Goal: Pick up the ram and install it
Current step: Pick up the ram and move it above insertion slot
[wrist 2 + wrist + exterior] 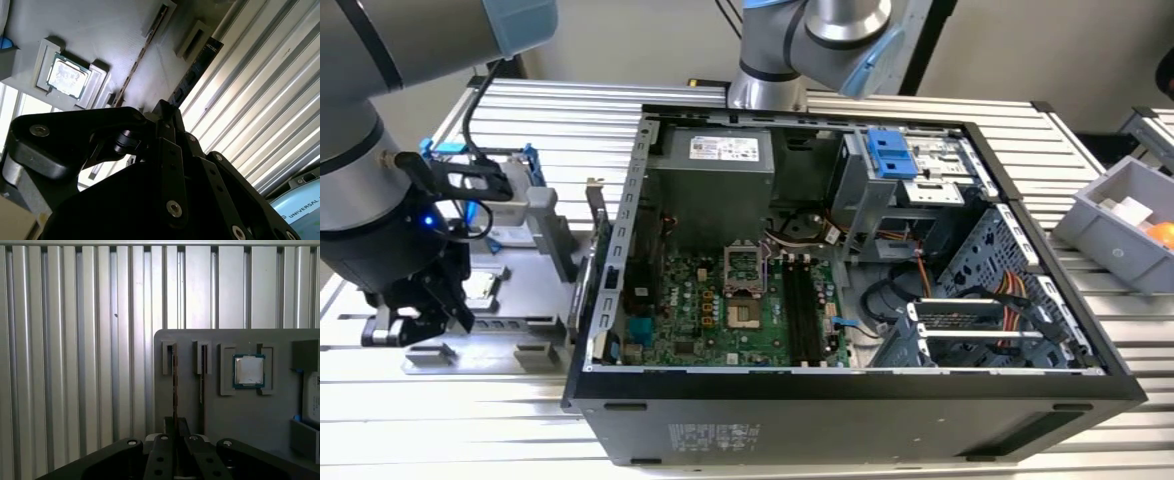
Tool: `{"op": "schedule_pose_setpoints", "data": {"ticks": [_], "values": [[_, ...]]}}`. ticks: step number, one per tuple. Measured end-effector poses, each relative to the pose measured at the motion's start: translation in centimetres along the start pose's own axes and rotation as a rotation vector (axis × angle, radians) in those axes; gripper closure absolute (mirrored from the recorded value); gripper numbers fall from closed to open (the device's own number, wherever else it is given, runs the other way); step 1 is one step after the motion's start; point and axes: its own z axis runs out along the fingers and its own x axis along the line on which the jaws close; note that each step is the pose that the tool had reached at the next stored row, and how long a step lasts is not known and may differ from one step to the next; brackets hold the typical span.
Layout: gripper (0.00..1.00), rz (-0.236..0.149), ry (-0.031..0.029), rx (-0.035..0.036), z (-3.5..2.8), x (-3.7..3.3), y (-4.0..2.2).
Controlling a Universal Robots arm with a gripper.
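The pick-up step was in hand. The arm's black hand (175, 422) sat low over the flat grey plastic parts tray (240, 425) on the ribbed aluminium counter (75, 365), to the exterior view's left of the open black computer case (854, 420). In both wrist views its two sides stood together on one end of the ram (175, 387), a thin, dark circuit-board stick held on edge above the slot nearest the tray's rim. It looked clamped on the stick, which was already lifted out of its slot. A second thin stick (202, 377) stood in the next slot, just beside, and a small square silver chip (249, 371) lay beyond. By my judgement, lifting it higher would call for a straight rise, clear of the neighbouring stick, before any carry toward the long black motherboard slots (801, 310).
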Motion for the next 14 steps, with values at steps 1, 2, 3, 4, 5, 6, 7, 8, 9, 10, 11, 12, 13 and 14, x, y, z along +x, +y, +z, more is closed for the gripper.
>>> {"op": "schedule_pose_setpoints", "data": {"ticks": [1,2,3,4,5,6,7,8,9,10,11,12,13,14], "values": [[1.00,0.000,0.0001,-0.0001,-0.02,0.00,0.01],[1.00,0.000,0.0001,-0.0001,-0.03,-0.01,0.01],[1.00,0.000,0.0002,-0.0002,-0.07,-0.01,0.01],[1.00,0.000,0.0002,-0.0002,-0.11,-0.01,0.01],[1.00,0.000,0.0003,-0.0002,-0.13,-0.01,0.01],[1.00,0.000,0.0009,-0.0001,-0.15,-0.01,0.00],[1.00,0.000,0.0011,-0.0001,-0.15,-0.01,0.01],[1.00,0.000,0.0012,-0.0001,-0.19,-0.01,0.00],[1.00,0.000,0.0014,-0.0002,-0.23,-0.01,0.00],[1.00,0.000,0.0014,-0.0001,-0.28,-0.01,0.01],[1.00,0.000,0.0012,0.0000,-0.29,-0.02,0.01],[1.00,0.000,0.0011,0.0001,-0.31,-0.02,0.01],[1.00,0.000,0.0011,0.0001,-0.32,-0.02,0.01],[1.00,0.000,0.0013,0.0000,-0.35,-0.02,0.01]]}}
